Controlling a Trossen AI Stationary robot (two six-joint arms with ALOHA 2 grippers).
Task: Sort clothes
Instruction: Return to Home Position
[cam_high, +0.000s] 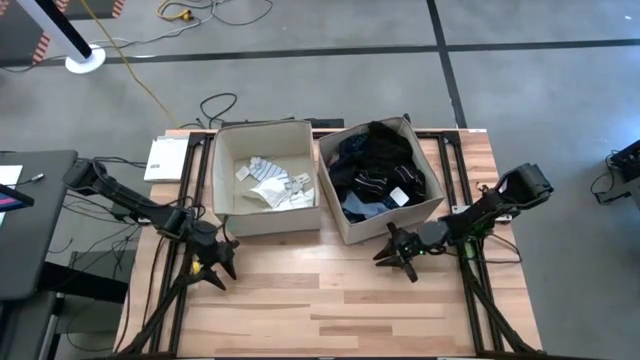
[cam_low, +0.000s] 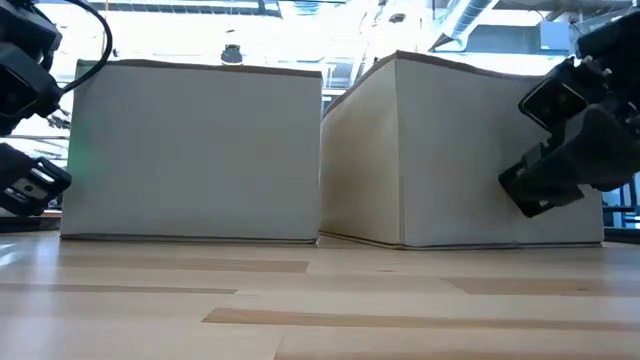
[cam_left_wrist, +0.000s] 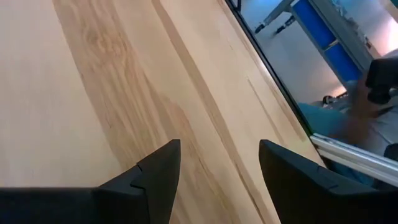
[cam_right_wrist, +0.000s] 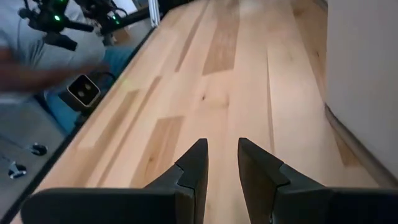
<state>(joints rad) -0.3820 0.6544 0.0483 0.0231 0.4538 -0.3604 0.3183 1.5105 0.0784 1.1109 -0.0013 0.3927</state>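
Clothes (cam_high: 375, 165) lie in both bins (cam_high: 265, 222); I judge sorting done. Left gripper (cam_high: 215, 262) spread, right gripper (cam_high: 399, 257) narrowly apart, seemingly empty; next I send both home.

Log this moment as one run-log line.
left tool open, empty, by left bin | right tool open, empty, by right bin | left bin: light socks | right bin: dark clothes

You've got a pale planked wooden bench (cam_high: 330, 300), smooth, faintly sheened. The left beige square bin (cam_low: 190, 150) and the right beige square bin (cam_low: 480, 150) are matt woven cloth. The dark clothes (cam_high: 380, 165) look soft and matt.
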